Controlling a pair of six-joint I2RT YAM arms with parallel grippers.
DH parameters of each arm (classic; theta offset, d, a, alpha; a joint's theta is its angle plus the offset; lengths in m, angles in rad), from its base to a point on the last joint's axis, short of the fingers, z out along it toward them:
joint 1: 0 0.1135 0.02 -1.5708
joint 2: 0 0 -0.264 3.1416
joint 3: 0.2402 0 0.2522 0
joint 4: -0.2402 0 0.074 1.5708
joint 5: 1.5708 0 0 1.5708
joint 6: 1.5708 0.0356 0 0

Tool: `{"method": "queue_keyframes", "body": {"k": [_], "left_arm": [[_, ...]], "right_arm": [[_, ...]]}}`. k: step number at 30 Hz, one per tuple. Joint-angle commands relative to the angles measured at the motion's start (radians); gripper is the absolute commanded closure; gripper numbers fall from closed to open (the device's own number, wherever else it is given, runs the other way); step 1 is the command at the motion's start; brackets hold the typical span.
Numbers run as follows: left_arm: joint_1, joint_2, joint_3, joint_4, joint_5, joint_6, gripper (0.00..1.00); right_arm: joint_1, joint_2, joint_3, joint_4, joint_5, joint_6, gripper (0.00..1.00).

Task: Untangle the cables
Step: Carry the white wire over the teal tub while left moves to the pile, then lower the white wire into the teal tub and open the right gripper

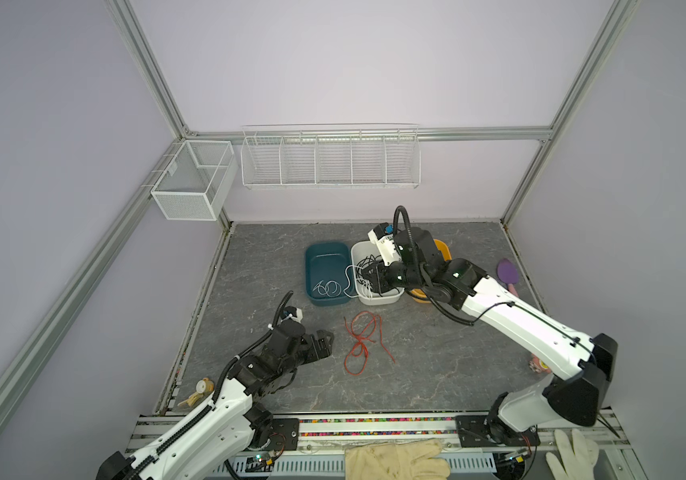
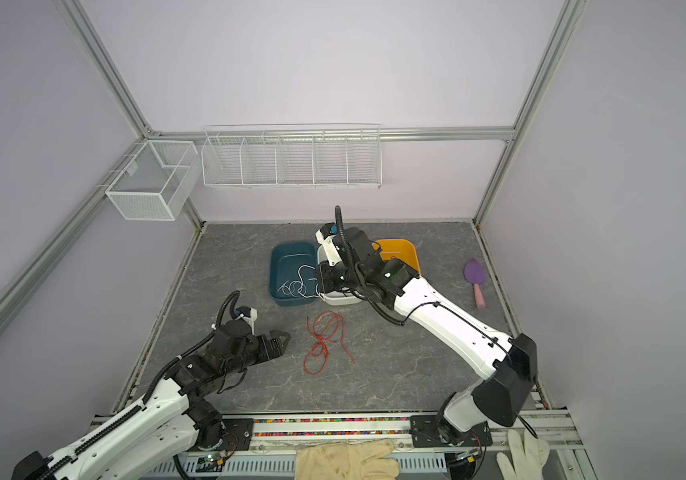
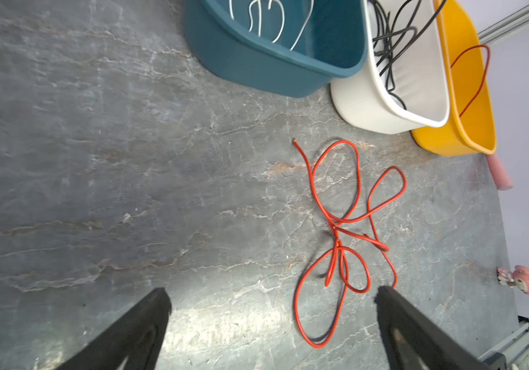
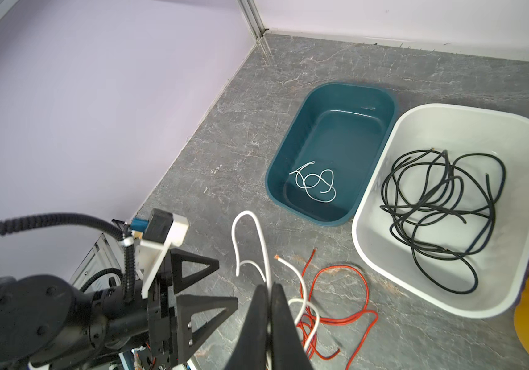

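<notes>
Cream glove (image 1: 395,459) and white glove (image 1: 573,453) lie nearest us, on the front rail. Behind them, on the grey counter (image 1: 436,374), we count three bins side by side: teal bin (image 4: 336,134), white bin (image 4: 468,128), yellow bin (image 3: 442,144).

We find the cables to be thin, limp wires in three colours, looping and curling.
- Red: one knotted red bundle (image 3: 336,238) of loops lies on the bare counter in front of the bins. We cannot tell whether it is one wire or two. One further red wire (image 3: 471,77) curls inside the yellow bin.
- White: two. One coiled white cable (image 4: 316,181) lies in the teal bin; the second white cable (image 4: 246,212) is gripped.
- Black: one black tangle (image 4: 429,208) fills the white bin. We cannot count its strands.

Right hand (image 4: 270,288) is clenched on the second white cable, which arches up from the fingers and hangs free above the red bundle.

Left hand (image 3: 272,290) is released and empty, fingers spread wide, just beside the red bundle.

We also note one purple brush (image 1: 508,272) and one pink toy (image 3: 521,283) at the counter's right edge.
</notes>
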Motion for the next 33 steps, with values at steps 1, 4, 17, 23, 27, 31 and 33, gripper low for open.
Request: {"method": "queue_keyframes", "body": {"k": [1, 4, 17, 23, 27, 31, 33], "left_arm": [[-0.003, 0.002, -0.025, 0.074, 0.006, -0.04, 0.0], [-0.003, 0.015, -0.044, 0.098, 0.003, -0.051, 0.0], [-0.003, 0.023, -0.092, 0.121, -0.012, -0.053, 0.0], [-0.003, 0.024, -0.108, 0.131, -0.014, -0.054, 0.0], [-0.003, 0.028, -0.111, 0.137, -0.018, -0.051, 0.0], [-0.003, 0.042, -0.112, 0.15, -0.015, -0.052, 0.0], [-0.003, 0.05, -0.114, 0.158, -0.013, -0.051, 0.0]], "right_arm": [[-0.016, 0.087, 0.094, -0.008, -0.076, -0.006, 0.93], [-0.022, 0.204, 0.2, -0.036, -0.084, -0.017, 0.93], [-0.038, 0.602, 0.565, -0.12, -0.058, -0.075, 0.93], [-0.067, 0.74, 0.698, -0.158, -0.08, -0.076, 0.91], [-0.072, 0.78, 0.729, -0.156, -0.094, -0.075, 0.9], [-0.076, 0.806, 0.74, -0.16, -0.099, -0.076, 0.89], [-0.077, 0.811, 0.739, -0.162, -0.099, -0.079, 0.88]]}}
